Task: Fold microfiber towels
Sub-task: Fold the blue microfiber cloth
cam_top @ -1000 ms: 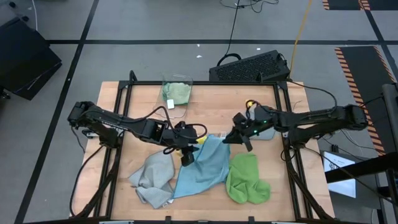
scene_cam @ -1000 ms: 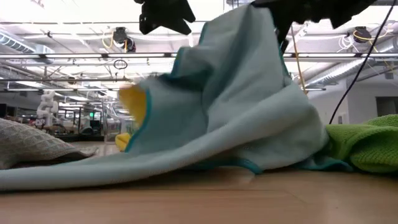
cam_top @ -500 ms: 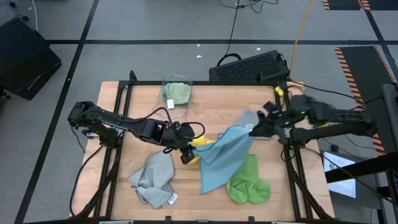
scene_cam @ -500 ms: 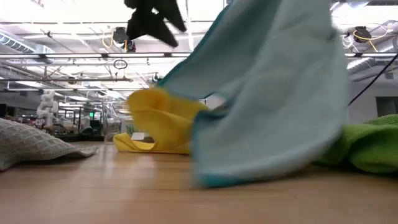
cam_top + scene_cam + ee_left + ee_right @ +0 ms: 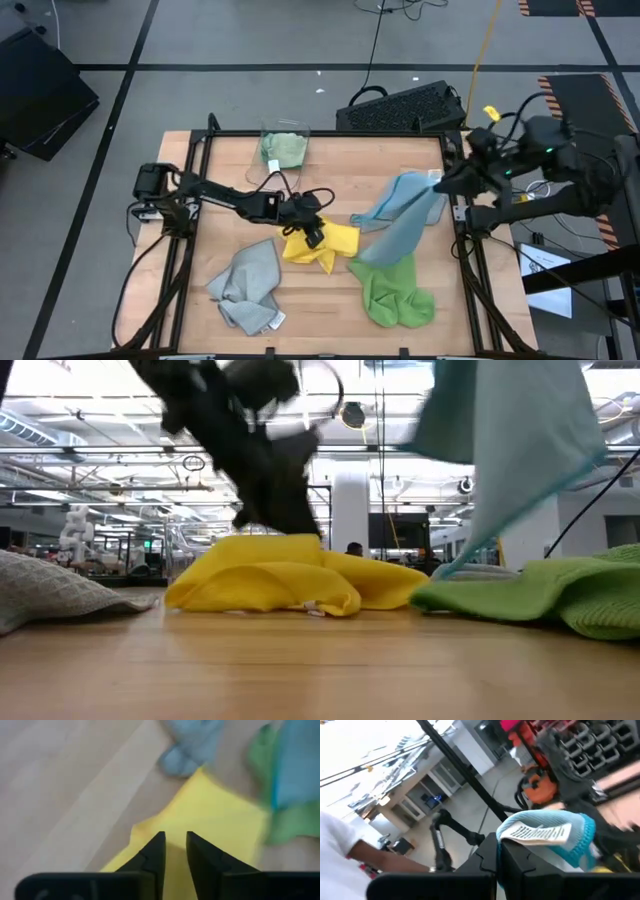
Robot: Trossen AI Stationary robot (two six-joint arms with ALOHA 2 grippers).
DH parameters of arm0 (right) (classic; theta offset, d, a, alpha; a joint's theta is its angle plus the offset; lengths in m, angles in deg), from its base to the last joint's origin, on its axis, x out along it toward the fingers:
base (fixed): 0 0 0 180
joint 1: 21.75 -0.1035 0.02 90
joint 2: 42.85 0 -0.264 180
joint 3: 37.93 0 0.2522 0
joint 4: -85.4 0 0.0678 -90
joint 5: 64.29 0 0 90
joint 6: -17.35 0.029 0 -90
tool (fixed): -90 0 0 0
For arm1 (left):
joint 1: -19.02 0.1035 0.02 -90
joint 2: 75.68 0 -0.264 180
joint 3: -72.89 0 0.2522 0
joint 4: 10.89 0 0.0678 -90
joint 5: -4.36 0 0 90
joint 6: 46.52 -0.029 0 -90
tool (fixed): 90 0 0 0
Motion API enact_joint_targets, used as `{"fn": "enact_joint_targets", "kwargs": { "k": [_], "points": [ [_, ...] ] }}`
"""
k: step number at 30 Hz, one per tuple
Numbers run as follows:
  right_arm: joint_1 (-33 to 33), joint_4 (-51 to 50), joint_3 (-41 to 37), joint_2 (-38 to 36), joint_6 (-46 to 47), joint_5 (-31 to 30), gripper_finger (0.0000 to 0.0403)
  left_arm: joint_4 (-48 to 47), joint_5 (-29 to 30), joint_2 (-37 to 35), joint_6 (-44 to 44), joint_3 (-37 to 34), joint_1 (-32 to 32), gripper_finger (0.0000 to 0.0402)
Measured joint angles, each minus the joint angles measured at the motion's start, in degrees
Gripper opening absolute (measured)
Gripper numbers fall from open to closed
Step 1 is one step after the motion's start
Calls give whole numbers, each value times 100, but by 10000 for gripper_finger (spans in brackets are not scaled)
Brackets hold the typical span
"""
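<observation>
Moved: the light blue towel has swung right, uncovering the yellow towel at mid-table.
Right gripper: clamped on the blue towel's tagged corner, lifting it.
Left gripper: narrow, over the yellow towel; grip unclear.
Others: grey towel, bright green towel crumpled near.
Progress: nothing folded yet.

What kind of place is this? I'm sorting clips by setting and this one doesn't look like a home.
Most likely a robotics lab or workshop. The wooden table sits in a black frame on a grey floor marked with tape lines, a black speaker-like case lies on the floor behind it, and the low view shows exposed ceiling pipes.
</observation>
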Motion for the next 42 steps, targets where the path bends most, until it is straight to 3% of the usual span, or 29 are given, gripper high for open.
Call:
{"fn": "enact_joint_targets", "kwargs": {
  "k": [4,7,12,17,22,30,37,42],
  "points": [
    [22,-175,606,238,-251,-147,0,-223,-819,300,-11,-221,120,66],
    [31,-253,854,350,-441,-258,0,-1067,-1263,341,-56,-284,115,65],
    [31,-451,875,534,-569,-258,0,-2879,-1289,-11,181,-257,109,65],
    [28,-706,875,839,-676,-258,0,-4850,-647,-722,831,-196,131,65],
    [24,-664,875,1183,-956,-258,0,-5509,-605,-1660,1510,111,271,65],
    [21,-676,873,1641,-1392,-253,0,-4180,-569,-2597,1608,725,204,65],
    [-68,-666,873,1902,-1885,-270,0,-1953,-162,-2593,412,1345,-66,66],
    [-87,-595,875,2055,-1944,-828,0,-672,-143,-2543,-274,1471,-49,97]
  ]
}}
